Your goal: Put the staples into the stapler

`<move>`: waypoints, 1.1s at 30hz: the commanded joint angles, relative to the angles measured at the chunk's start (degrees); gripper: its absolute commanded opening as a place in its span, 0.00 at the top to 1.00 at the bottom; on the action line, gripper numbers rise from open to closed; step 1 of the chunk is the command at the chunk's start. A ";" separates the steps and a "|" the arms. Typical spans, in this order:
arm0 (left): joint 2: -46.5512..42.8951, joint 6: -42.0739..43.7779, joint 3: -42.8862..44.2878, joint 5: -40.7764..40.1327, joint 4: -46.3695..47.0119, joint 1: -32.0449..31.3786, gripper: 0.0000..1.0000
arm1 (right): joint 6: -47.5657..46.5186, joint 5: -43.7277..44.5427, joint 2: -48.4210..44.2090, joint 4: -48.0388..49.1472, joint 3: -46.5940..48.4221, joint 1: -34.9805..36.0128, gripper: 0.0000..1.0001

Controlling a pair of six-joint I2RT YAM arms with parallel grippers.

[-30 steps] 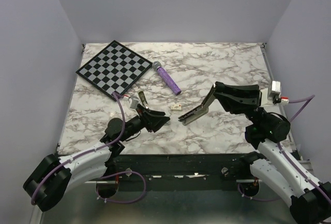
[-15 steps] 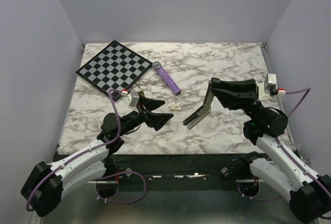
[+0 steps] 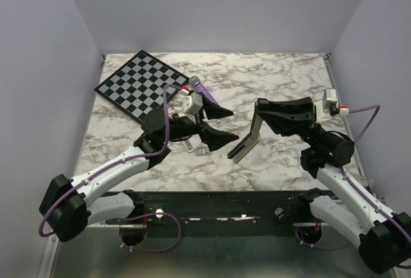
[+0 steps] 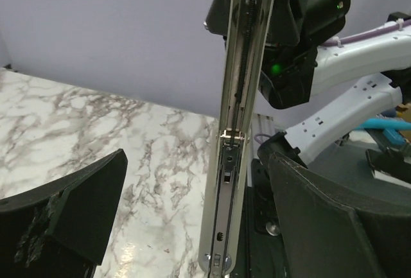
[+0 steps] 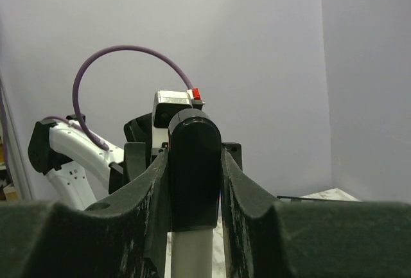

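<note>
Black left claw (image 3: 226,124) gapes wide and empty beside the stapler (image 3: 246,140), which the right claw (image 3: 258,119) clamps with its rail open. What look like the staples (image 3: 203,152) lie on the marble table (image 3: 276,79) just below; a clumsy pinch could snap or skid them.

Glossy marble-look table (image 3: 276,79) — stapler (image 4: 231,162) rail bare shiny metal.

It was a robotics lab test cell. A marble-patterned table (image 3: 282,76) was boxed in on three sides by plain lilac-grey walls (image 3: 218,8). A left arm (image 3: 109,175) and a right arm (image 3: 347,191), both trailing purple cables (image 3: 166,108), were mounted on a black rail (image 3: 225,198) at its near edge. A checkerboard panel (image 3: 141,85) lay at its far left corner.
</note>
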 commanded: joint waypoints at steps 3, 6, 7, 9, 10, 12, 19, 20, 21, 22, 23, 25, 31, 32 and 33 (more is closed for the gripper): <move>4.51 8.46 6.42 7.01 -8.88 -4.45 0.01 | 1.17 0.02 -0.37 21.95 2.24 -0.29 0.99; 5.30 11.89 7.65 6.31 -12.05 -5.51 0.01 | 1.26 -0.42 -0.45 22.04 2.23 -0.29 0.99; 5.65 12.76 8.26 5.96 -13.19 -5.77 0.01 | 1.44 -0.34 -0.45 22.21 2.15 -0.29 0.99; 6.62 13.39 8.88 5.61 -14.08 -5.87 0.02 | 1.61 -0.51 -0.45 22.30 2.32 -0.38 0.99; 7.06 13.48 9.49 5.52 -14.43 -5.95 0.02 | 1.61 -0.68 -0.37 22.39 2.23 -0.29 0.99; 8.11 14.00 10.02 5.34 -14.96 -6.04 0.04 | 1.61 -0.86 -0.37 22.48 2.23 -0.29 0.99; 10.67 14.97 12.66 5.34 -17.42 -6.74 0.16 | 1.79 -0.95 -0.28 22.57 2.15 -0.29 0.99; 11.02 14.88 12.75 5.34 -17.33 -6.83 0.17 | 1.79 -1.04 -0.28 22.57 2.15 -0.29 0.99; 11.11 14.80 12.84 5.43 -17.33 -6.92 0.19 | 1.70 -1.12 -0.28 22.48 2.23 -0.29 0.99; 11.19 14.62 12.93 5.43 -17.16 -7.09 0.24 | 1.70 -1.13 -0.28 22.56 2.23 -0.38 0.99; 11.37 14.53 13.01 5.34 -17.07 -7.18 0.26 | 1.79 -1.30 -0.19 22.57 2.23 -0.29 0.99; 11.63 13.92 13.28 5.60 -16.72 -7.36 0.28 | 1.79 -1.30 0.07 22.65 2.15 -0.29 0.99; 12.69 13.30 13.37 5.52 -16.10 -8.24 0.49 | 1.79 -1.39 0.42 22.92 2.06 -0.29 0.99; 12.69 13.04 13.28 5.52 -15.84 -8.33 0.54 | 1.79 -1.56 0.42 22.92 1.97 -0.29 0.99; 12.69 12.86 13.19 5.60 -15.40 -8.41 0.60 | 1.79 -1.65 0.42 22.92 2.06 -0.29 0.99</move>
